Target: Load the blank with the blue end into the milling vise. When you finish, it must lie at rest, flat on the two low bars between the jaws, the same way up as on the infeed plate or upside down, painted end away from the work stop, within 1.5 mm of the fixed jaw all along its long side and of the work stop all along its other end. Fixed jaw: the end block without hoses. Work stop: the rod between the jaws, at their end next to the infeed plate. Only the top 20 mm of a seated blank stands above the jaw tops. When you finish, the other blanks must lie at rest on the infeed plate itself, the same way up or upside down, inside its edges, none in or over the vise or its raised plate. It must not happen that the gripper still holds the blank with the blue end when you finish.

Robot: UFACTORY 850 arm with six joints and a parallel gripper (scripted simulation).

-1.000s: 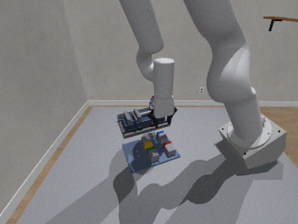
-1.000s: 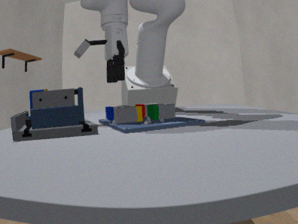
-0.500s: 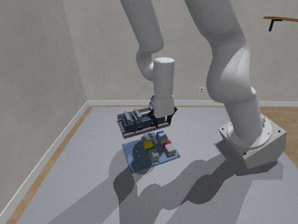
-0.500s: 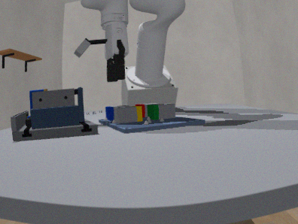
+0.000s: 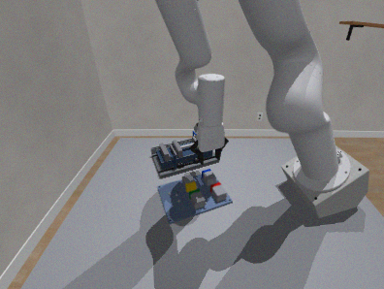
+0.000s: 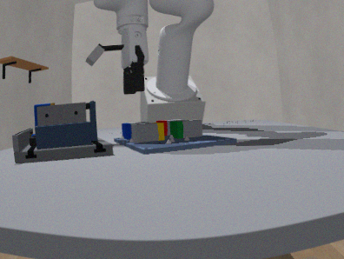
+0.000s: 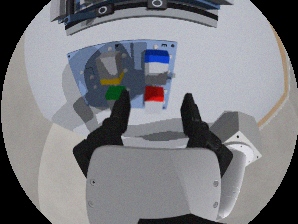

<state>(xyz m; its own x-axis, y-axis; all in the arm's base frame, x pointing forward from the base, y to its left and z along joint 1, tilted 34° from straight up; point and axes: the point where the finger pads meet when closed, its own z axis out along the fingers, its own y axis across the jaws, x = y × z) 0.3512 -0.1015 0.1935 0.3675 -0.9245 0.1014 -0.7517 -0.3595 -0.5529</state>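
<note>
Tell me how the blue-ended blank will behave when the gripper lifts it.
The blue-ended blank looks like a rigid grey block, so it probably won't flex. Its flat faces suggest it won't roll, though smooth sides might slip. The open gripper hangs above, holding nothing; the red-ended blank alongside could get nudged.

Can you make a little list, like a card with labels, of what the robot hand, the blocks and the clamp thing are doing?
gripper: open, holding nothing, up in the air above the plate
infeed plate: blue, carries four blanks
blue-end blank: lying on the plate, untouched
other blanks: red end, yellow end, green end
vise: beside the plate, no blank seen in it
</note>
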